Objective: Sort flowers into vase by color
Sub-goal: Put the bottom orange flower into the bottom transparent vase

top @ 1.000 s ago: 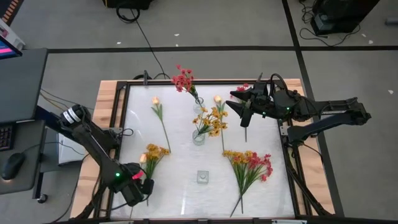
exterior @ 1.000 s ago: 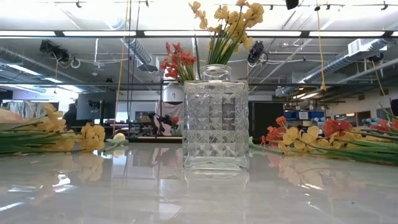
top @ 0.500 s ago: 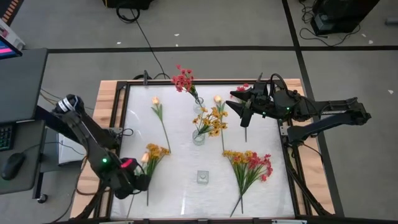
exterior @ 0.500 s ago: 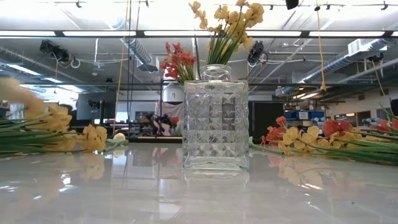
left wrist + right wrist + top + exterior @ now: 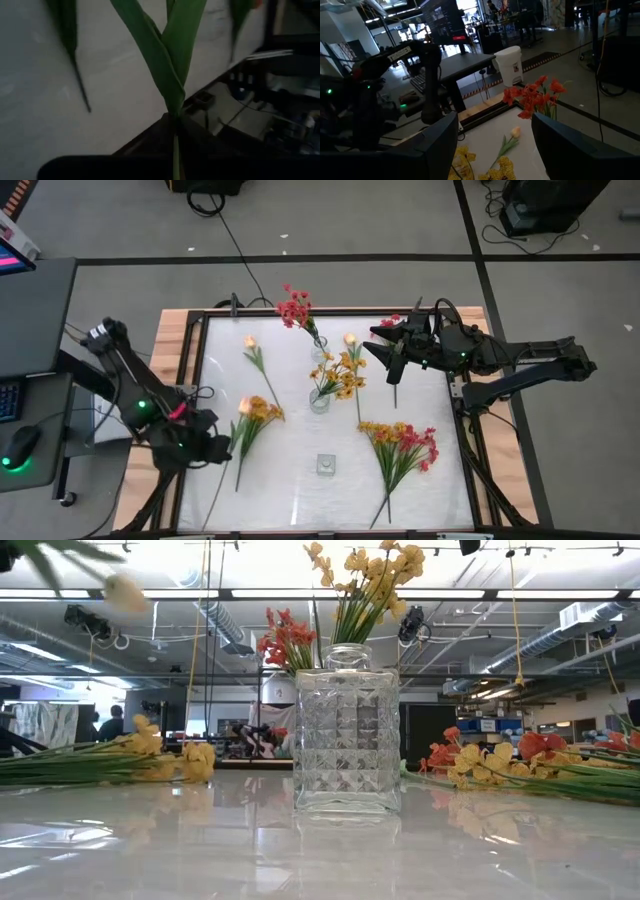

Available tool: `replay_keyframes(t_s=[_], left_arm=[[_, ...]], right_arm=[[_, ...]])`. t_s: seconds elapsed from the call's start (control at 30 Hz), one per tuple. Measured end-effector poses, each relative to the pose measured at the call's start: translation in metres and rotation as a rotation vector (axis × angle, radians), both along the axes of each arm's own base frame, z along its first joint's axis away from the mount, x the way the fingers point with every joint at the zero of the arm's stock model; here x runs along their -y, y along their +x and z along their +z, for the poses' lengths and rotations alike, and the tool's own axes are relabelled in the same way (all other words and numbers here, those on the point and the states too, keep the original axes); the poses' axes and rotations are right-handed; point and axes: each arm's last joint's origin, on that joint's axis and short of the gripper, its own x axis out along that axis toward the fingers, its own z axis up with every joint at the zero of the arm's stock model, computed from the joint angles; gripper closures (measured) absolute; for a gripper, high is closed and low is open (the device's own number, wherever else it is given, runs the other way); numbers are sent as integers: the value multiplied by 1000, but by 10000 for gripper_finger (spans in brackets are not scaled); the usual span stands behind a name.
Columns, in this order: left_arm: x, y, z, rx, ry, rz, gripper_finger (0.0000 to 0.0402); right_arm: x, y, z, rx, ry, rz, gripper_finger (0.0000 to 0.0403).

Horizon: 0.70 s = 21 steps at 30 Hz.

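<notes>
While the left claw (image 5: 213, 448) at lower left pinches a peach bud's (image 5: 245, 407) stem, its long axis points up-right toward the vase (image 5: 319, 399); the right claw (image 5: 383, 345) waits spread.

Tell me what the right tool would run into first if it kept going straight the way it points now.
Probably the vase of red flowers: in the right wrist view it stands dead ahead between the open right tool's fingers, with a peach tulip lying lower on the table. The tool may sit higher, so depth is uncertain.
</notes>
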Motion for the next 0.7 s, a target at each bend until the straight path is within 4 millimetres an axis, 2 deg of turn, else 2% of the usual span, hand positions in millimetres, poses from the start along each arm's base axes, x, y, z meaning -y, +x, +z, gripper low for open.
replay_keyframes(t_s=[0.2,0.47,0.7], left_arm=[[-20,-7,15,199,184,-7,379],[-46,-6,28,349,606,-45,379],[-55,6,35,371,1037,-262,379]], right_arm=[[0,0,0,0,0,0,142],[0,0,0,0,0,0,142],[0,0,0,0,0,0,142]])
